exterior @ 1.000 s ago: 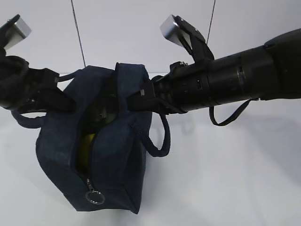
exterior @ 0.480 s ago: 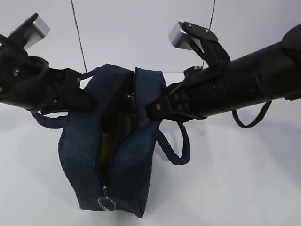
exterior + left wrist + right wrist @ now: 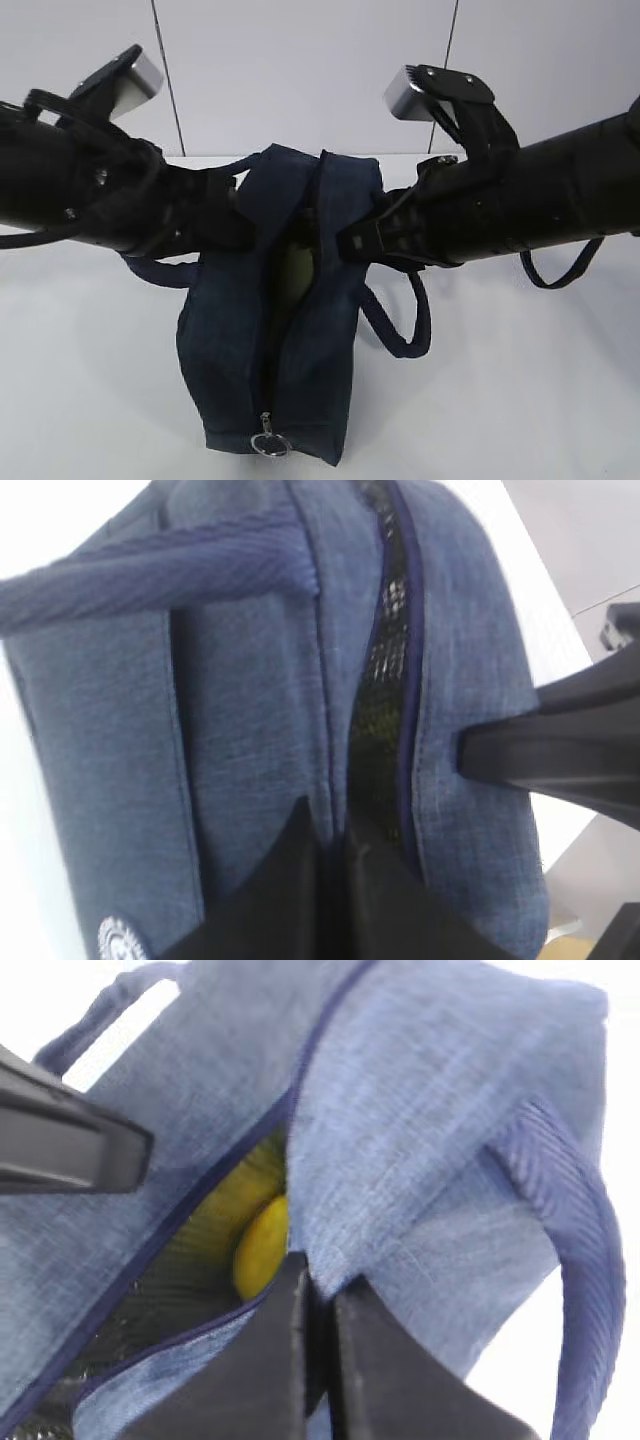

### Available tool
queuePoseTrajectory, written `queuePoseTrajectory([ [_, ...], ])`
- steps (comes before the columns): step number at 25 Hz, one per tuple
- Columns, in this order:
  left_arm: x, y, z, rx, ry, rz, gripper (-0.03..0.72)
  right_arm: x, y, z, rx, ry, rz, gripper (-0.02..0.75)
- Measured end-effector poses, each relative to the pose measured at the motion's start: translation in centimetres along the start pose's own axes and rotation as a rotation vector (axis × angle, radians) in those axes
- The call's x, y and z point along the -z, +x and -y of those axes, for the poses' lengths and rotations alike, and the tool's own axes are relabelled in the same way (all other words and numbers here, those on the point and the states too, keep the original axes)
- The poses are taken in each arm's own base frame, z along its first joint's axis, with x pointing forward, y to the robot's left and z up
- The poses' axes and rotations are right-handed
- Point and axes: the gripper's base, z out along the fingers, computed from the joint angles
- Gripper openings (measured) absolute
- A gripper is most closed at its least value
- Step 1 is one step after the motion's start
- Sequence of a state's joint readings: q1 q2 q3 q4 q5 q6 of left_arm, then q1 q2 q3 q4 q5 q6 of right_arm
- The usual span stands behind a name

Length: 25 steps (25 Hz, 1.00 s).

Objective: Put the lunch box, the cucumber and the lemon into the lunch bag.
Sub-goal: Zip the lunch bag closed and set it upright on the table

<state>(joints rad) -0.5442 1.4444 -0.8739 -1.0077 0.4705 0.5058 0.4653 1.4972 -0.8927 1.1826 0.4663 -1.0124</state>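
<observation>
The bag (image 3: 270,340) stands on the white worktop (image 3: 520,400), its top seam parted in a narrow slit that shows a pale greenish patch inside. The left pincer (image 3: 235,215) pinches the bag's left upper flank, the right pincer (image 3: 355,240) its right upper flank. A metal ring pull (image 3: 268,443) hangs at the bag's near end. One handle (image 3: 405,320) loops down on the bag's right, below the right arm.
</observation>
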Motion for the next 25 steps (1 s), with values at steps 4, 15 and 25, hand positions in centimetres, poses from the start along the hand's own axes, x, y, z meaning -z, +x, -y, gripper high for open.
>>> queuePoseTrajectory([
  [4,-0.9,-0.1,-0.4,0.017,-0.026,0.017,-0.003,0.0,-0.2,0.4,0.001,0.042,0.027,-0.001],
  [15,-2.5,-0.4,-1.8,0.056,-0.095,0.06,-0.003,-1.1,-0.4,1.3,0.07,0.093,0.046,-0.001],
  [25,-2.7,-0.8,-2.2,0.053,-0.133,0.106,-0.003,-3.1,-1.7,2.2,0.086,0.105,0.06,-0.002],
])
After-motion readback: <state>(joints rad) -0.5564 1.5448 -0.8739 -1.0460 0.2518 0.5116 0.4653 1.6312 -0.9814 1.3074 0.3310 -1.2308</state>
